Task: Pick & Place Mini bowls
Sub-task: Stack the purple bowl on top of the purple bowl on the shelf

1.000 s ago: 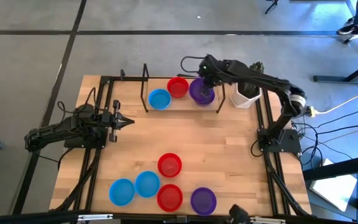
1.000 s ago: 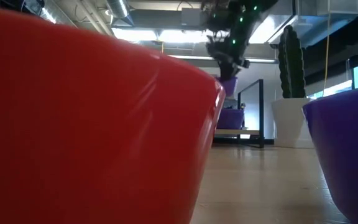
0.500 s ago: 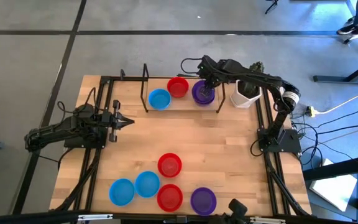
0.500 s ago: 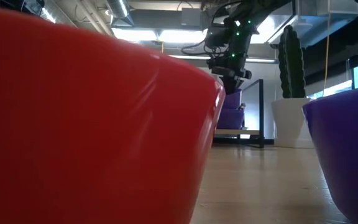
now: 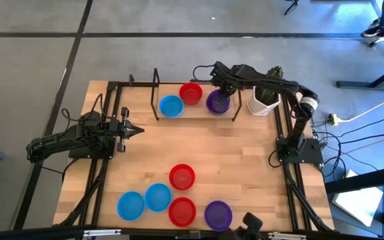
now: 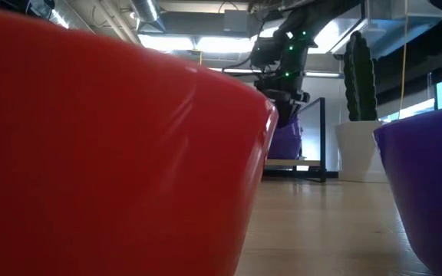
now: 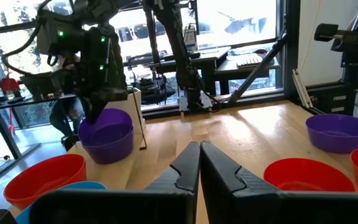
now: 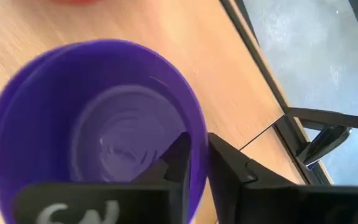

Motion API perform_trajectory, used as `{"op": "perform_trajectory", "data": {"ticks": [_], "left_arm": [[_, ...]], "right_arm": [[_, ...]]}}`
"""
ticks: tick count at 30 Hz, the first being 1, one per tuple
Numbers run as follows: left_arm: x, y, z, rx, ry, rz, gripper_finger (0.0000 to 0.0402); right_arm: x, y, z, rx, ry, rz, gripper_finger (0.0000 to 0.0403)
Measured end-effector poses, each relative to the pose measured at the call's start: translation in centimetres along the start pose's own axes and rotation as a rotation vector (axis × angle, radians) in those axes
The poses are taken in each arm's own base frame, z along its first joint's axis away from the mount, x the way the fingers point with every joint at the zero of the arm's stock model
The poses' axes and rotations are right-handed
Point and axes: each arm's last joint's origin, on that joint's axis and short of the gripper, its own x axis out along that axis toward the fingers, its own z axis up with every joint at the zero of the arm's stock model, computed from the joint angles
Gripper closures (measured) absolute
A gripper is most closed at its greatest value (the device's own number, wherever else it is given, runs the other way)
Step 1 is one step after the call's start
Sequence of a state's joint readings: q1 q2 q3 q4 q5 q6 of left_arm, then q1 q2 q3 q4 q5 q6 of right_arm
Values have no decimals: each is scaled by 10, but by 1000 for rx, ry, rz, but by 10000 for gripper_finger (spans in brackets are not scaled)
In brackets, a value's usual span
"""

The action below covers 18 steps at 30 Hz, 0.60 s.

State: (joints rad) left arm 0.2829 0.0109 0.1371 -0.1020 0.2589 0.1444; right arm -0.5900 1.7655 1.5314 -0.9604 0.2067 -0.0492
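Mini bowls, small, round, shallow and glossy plastic, lie in two groups on the wooden tabletop [image 5: 232, 153]. Largest in any view is the red bowl [image 6: 113, 146] pressed up against the low camera, with a purple bowl's [image 6: 428, 184] wall beside it.

At the far edge, inside a black frame [image 5: 156, 93], a blue bowl [image 5: 171, 106], a red bowl [image 5: 191, 93] and a purple stack [image 5: 217, 101] stand in a row. The right pincer [image 5: 221, 92] is right over the purple stack; the red bowl is just beside it and the blue one a little farther along the same side. On the pincer's other side stands a white pot with a cactus [image 5: 265, 100].

The right wrist view shows one purple bowl [image 8: 92, 124] nested in another, with concentric rings on its floor. The right pincer's fingers [image 8: 179, 158] straddle its rim, one inside and one outside, slightly apart; I cannot tell whether they pinch the wall.

Well away from that pincer, along the near edge, lie two blue bowls [image 5: 144, 202], two red [image 5: 182, 177] and one purple [image 5: 218, 215].

The left pincer [image 5: 137, 131] waits at the tabletop's left side, fingers pressed together, holding nothing.
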Motion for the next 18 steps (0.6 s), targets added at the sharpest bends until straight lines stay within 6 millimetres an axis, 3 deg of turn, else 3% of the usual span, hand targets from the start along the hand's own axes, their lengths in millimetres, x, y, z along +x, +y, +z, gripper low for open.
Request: {"op": "perform_trajectory", "data": {"ticks": [9,18], "left_arm": [[0,0,0,0,0,0,392],[0,0,0,0,0,0,395]], "right_arm": [[2,0,7,-26,-61,-19,302],[-38,-1,10,11,-158,-86,283]]}}
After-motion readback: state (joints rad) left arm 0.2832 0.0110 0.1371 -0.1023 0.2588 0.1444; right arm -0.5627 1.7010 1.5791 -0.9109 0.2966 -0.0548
